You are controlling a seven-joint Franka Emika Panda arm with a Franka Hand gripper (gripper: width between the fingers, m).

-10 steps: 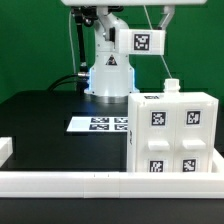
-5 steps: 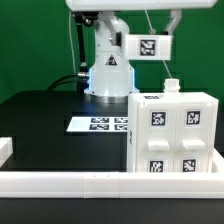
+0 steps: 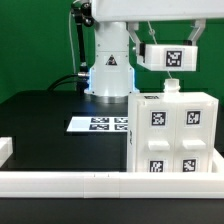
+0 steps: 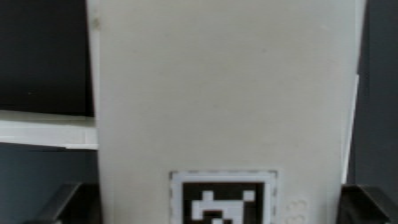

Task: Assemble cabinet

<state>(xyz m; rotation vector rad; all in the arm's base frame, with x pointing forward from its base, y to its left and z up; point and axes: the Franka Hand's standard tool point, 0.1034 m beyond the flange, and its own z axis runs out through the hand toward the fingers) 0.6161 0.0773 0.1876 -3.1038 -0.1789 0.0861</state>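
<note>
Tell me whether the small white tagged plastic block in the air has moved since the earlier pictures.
Yes. The small white tagged plastic block has shifted toward the exterior view's right and downward, and now hangs above the large white boxy plastic cabinet.

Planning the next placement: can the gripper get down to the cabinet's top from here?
Probably yes. The gripper, clamped on a tagged white piece, appears to hang above the cabinet with open air between; only a small white stub stands on its top.

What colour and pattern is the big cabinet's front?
White cabinet, four black-and-white square tags on its face; clearest in the exterior view.
</note>
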